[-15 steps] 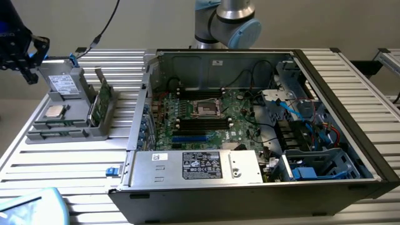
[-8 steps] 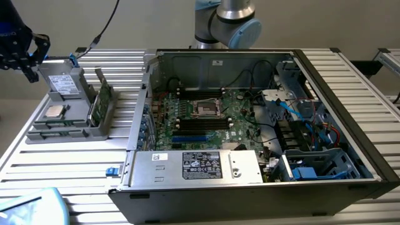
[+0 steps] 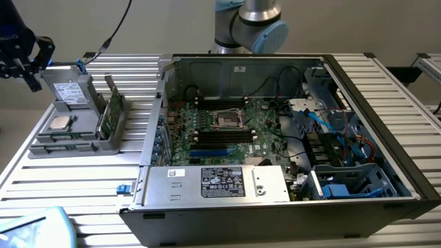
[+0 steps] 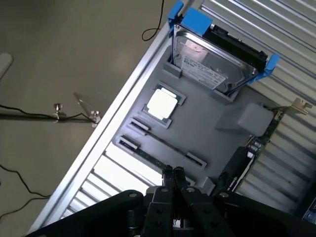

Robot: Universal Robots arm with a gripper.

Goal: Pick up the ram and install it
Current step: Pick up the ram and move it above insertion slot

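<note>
The arm (image 3: 247, 20) is made of rounded silver-grey metal joints, and 1 joint has a smooth light blue plastic cap (image 3: 270, 36) on its side. Below it a ribbed grey collar (image 3: 224, 49) rings the tube. The gripper (image 4: 173, 174) is matte black. It has 2 slim, flat-sided fingers (image 4: 167, 176) on angular black links (image 4: 197, 210), with round pins (image 4: 159, 213) at the hinges. Its dark housing (image 3: 12, 39) carries small white lettering, too small to read.
</note>
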